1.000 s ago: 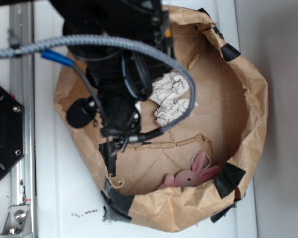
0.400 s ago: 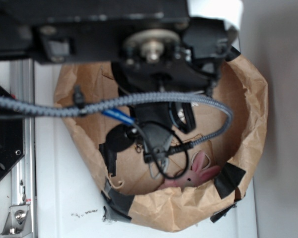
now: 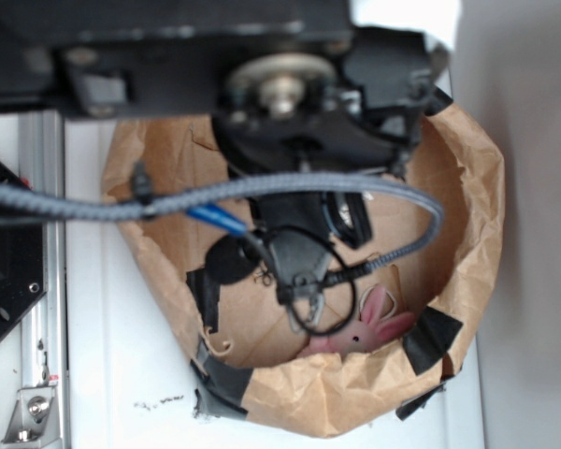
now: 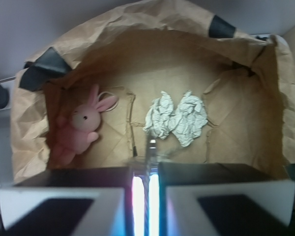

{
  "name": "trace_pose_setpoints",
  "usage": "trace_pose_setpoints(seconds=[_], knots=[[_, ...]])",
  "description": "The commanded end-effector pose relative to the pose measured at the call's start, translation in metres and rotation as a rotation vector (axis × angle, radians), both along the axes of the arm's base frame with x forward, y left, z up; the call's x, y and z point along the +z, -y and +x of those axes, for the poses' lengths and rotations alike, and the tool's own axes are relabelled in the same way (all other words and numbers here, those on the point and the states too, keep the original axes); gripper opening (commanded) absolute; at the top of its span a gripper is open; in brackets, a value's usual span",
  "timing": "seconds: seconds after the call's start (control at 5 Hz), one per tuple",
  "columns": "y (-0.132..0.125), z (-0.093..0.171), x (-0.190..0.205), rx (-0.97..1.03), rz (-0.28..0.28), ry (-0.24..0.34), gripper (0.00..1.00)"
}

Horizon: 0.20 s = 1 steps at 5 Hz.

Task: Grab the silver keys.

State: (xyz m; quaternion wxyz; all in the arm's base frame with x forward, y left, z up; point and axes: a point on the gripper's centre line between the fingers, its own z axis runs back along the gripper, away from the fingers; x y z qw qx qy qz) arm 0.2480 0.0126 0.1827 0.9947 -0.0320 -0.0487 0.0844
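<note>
Reading the wrist view from the left, you have the bunny (image 4: 83, 123) by the bag's (image 4: 137, 14) left wall. At the middle of the near edge, the keys (image 4: 151, 143) show only as a thin silver sliver poking out of the gripper (image 4: 148, 182). The paper (image 4: 177, 118) lies just beyond, mid-floor. The jaws stand almost together, seemingly clamped on the keys. Expect stiff, slick, light metal that swings on its ring; pinching across the flat blades should hold better than pinching the wire. From outside, the arm (image 3: 290, 140) reaches over the bag with its wrist pointing down inside.
</note>
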Motion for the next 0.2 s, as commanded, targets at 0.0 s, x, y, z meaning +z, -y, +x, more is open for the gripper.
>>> trace_pose_setpoints(seconds=[0.0], knots=[[-0.003, 0.0017, 0.0014, -0.003, -0.012, 0.065, 0.0]])
